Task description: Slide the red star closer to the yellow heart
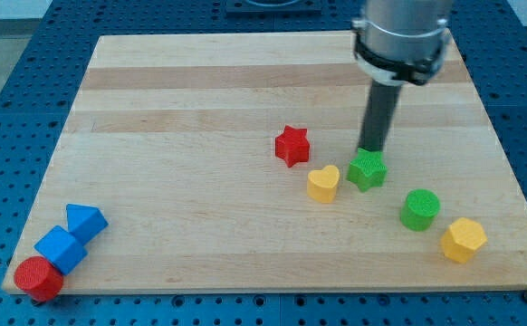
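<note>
The red star (pixel 292 145) lies near the middle of the wooden board (pixel 200 91). The yellow heart (pixel 323 184) lies just below and to the right of it, a small gap apart. A green star (pixel 367 169) sits right of the heart, close to it. My tip (pixel 370 148) stands at the green star's upper edge, to the right of the red star and above right of the heart.
A green cylinder (pixel 420 209) and a yellow hexagon (pixel 464 239) lie at the lower right. A blue triangle (pixel 85 220), a blue cube (pixel 60 248) and a red cylinder (pixel 38 277) cluster at the lower left corner.
</note>
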You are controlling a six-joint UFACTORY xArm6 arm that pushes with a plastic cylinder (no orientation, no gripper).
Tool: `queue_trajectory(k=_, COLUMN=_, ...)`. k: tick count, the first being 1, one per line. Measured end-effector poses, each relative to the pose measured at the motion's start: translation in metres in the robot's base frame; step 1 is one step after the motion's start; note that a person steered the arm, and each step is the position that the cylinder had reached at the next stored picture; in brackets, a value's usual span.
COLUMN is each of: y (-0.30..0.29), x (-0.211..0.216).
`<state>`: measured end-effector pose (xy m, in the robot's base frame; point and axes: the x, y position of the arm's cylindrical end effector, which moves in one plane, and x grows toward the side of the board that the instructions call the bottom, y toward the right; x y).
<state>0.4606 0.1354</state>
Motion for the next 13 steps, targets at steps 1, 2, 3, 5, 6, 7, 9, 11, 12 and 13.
queue_trajectory(k=1, y=0.023, x=0.012)
queue_trajectory(k=2, y=0.028, x=0.014)
queue_trajectory(k=3, y=0.005, x=-0.023)
queue_trajectory(k=5, y=-0.156, x=-0.039)
queue_trajectory(k=6, y=-0.21, x=-0.042)
queue_trajectory(k=7, y=-0.216, x=-0.052)
queue_trajectory(k=9, y=-0.237, x=0.006)
queue_trajectory(k=11, y=-0.177, x=0.025)
queue_trajectory(k=12, y=-0.157, x=0.03)
queue_trajectory(k=13, y=-0.186, x=0.052)
